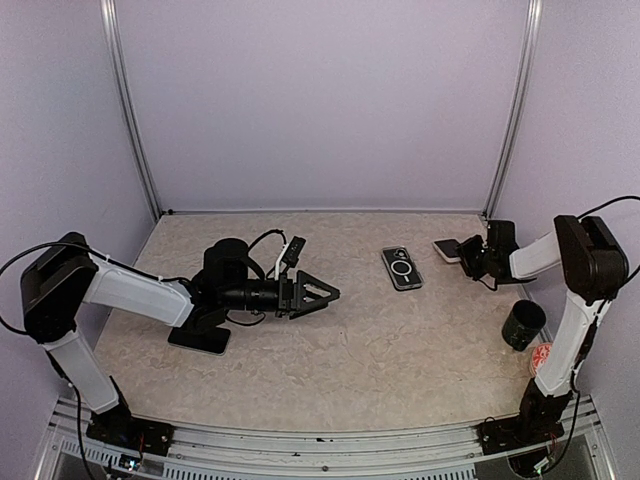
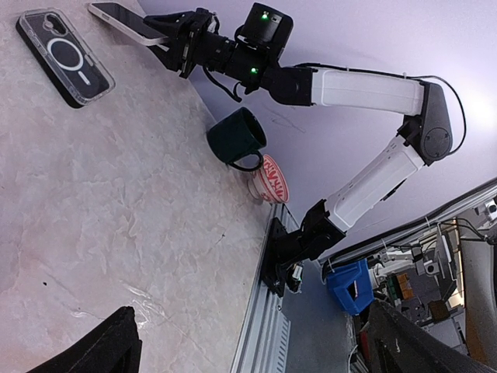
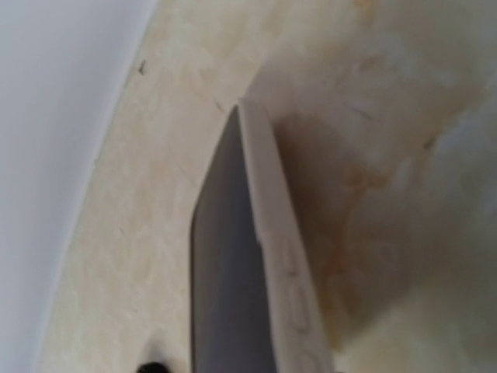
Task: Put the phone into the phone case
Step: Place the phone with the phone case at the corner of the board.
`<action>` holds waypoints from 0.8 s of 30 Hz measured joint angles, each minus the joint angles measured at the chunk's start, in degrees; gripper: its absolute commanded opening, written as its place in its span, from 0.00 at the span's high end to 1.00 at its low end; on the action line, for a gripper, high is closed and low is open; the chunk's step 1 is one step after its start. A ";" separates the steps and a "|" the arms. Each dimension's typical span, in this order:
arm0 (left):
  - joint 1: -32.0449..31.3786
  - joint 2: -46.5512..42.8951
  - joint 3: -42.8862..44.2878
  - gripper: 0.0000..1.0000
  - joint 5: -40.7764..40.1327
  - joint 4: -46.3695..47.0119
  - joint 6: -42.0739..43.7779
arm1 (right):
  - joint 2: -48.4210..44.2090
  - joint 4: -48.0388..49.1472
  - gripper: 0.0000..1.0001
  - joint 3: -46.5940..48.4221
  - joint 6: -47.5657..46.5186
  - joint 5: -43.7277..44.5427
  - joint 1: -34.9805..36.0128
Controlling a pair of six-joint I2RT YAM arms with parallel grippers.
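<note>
Two things of the task lie apart on the beige marble-pattern table (image 1: 380, 370). The pale grey translucent phone case (image 1: 402, 268), a rounded rectangle with a square camera cutout at one corner, lies flat to the right of the middle; its inside looks dark and it has a white ring. Just to the right of it, near the far right corner, is the slim phone with pale sides and a dark screen (image 1: 447, 249). This phone is tilted, and its right end is at the right gripper (image 1: 466, 254). I cannot tell whether these fingers press the phone or stand loose around it.

The left gripper (image 1: 325, 293) is over the left half of the table, its fingers spread wide with nothing between them. Below its arm lies a black flat rectangular slab (image 1: 200, 340). At the near right a dark round mug (image 1: 523, 323) stands beside a small red-and-white round object (image 1: 541, 357).
</note>
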 measured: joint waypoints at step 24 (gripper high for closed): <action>0.00 0.11 0.00 0.01 0.02 0.20 -0.22 | -3.39 -11.45 0.57 1.27 -8.35 0.33 0.00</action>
